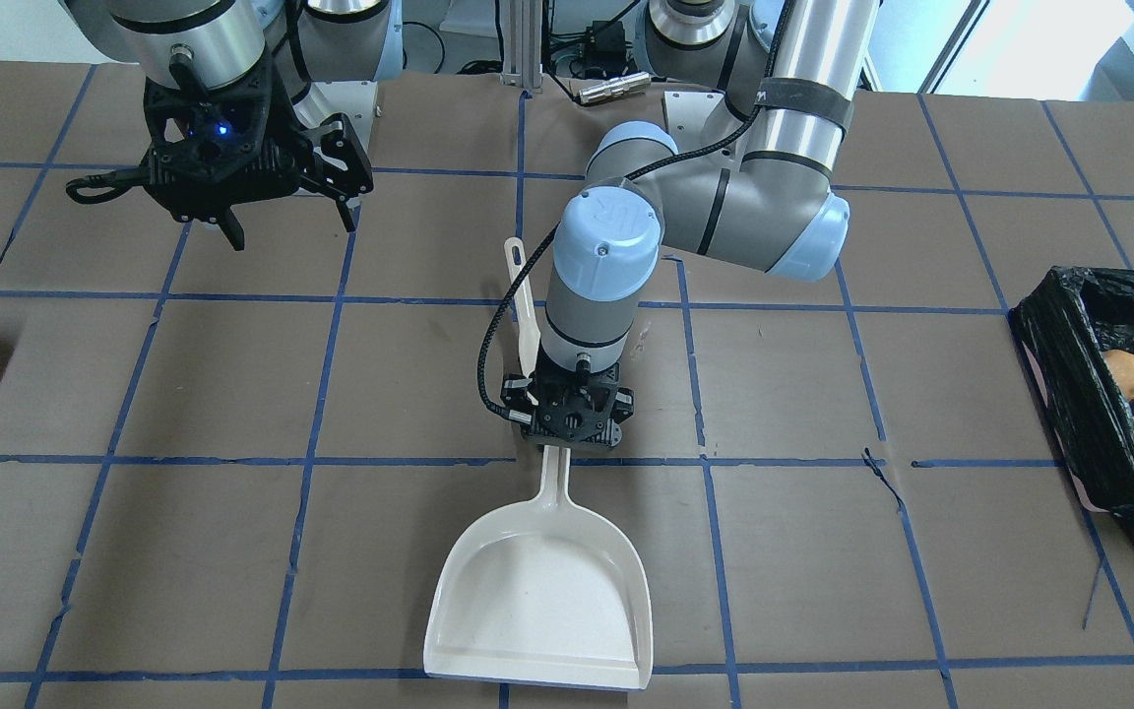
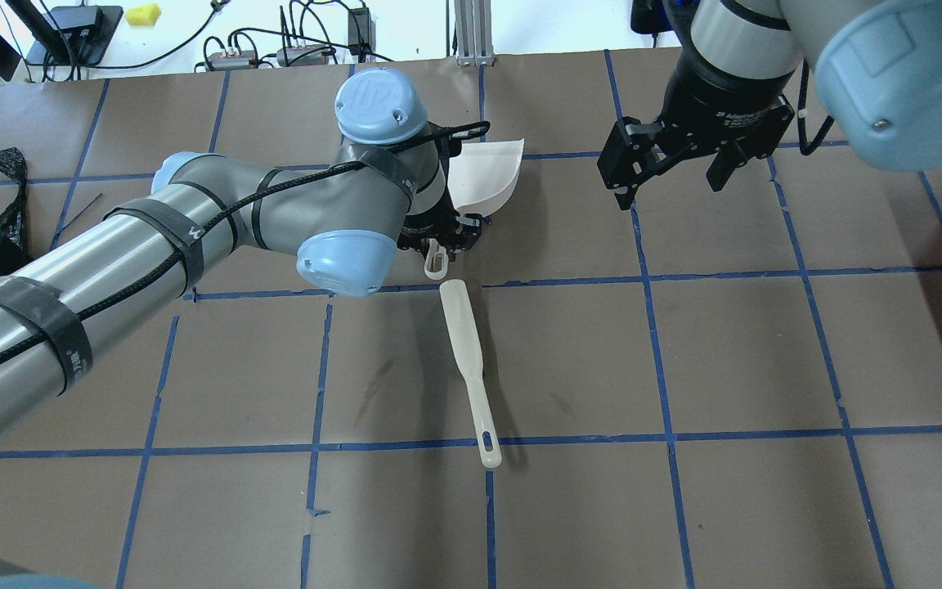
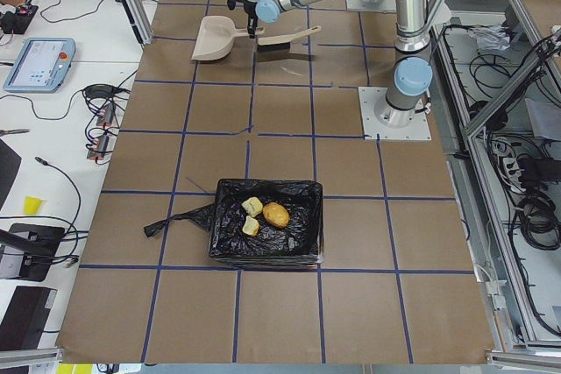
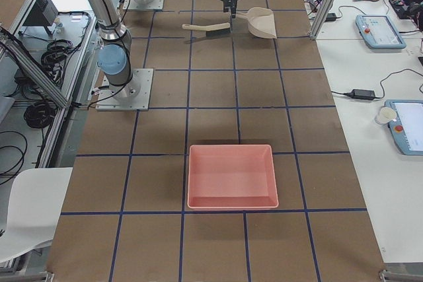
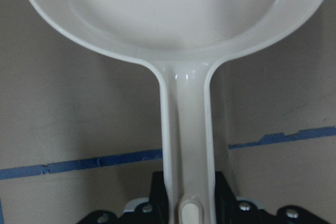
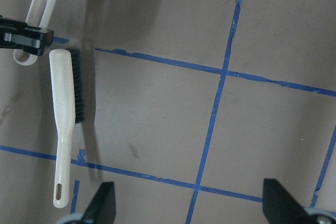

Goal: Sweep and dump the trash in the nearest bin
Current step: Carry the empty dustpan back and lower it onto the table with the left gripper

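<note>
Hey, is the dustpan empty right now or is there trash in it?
Empty. The dustpan is bare white inside, and all three trash pieces lie in the black-lined bin.

- The left arm (image 1: 793,59) is made of silver tubes and grey joint housings with round pale-blue caps (image 1: 611,231). The cap above the left claw (image 1: 568,438) has a raised "UR" mark and small screws.
- A black braided cable (image 1: 494,325) runs up the arm from beside that claw and is strapped under black bands (image 1: 803,98).
- Both claws are black, angular and bolted. The right claw (image 1: 289,222) has a blue light (image 1: 222,128) above its fingers.
- White lettering (image 2: 737,114) on the collar above the right claw looks like a maker's label, but it is too small to read.
</note>
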You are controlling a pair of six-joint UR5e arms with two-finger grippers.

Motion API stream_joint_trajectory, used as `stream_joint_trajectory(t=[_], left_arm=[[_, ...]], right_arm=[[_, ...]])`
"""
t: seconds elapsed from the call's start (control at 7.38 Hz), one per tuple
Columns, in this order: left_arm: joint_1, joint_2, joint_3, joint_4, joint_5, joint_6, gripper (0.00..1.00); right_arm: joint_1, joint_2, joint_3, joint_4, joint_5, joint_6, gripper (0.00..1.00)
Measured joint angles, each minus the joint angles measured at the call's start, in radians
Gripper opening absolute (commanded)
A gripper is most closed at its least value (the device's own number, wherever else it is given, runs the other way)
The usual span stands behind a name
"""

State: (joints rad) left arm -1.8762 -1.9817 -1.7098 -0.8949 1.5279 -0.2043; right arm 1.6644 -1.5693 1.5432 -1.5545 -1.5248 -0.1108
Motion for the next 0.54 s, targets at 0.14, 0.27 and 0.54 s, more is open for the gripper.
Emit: stream_joint_trajectory(t=[0.14,0.27,0.54], left_arm=[[-0.005,-0.005,0.004,0.022,0.000,-0.006,0.80],[-0.009,-0.008,0.003,0.033,0.000,-0.014,0.93],[-0.012,-0.005,0.006,0.032,-0.007,-0.024,1.00]], right_arm=[[0.000,0.000,0.000,0.000,0.000,0.000,1.00],[0.000,0.000,0.000,0.000,0.000,0.000,1.00],[0.000,0.000,0.000,0.000,0.000,0.000,1.00]])
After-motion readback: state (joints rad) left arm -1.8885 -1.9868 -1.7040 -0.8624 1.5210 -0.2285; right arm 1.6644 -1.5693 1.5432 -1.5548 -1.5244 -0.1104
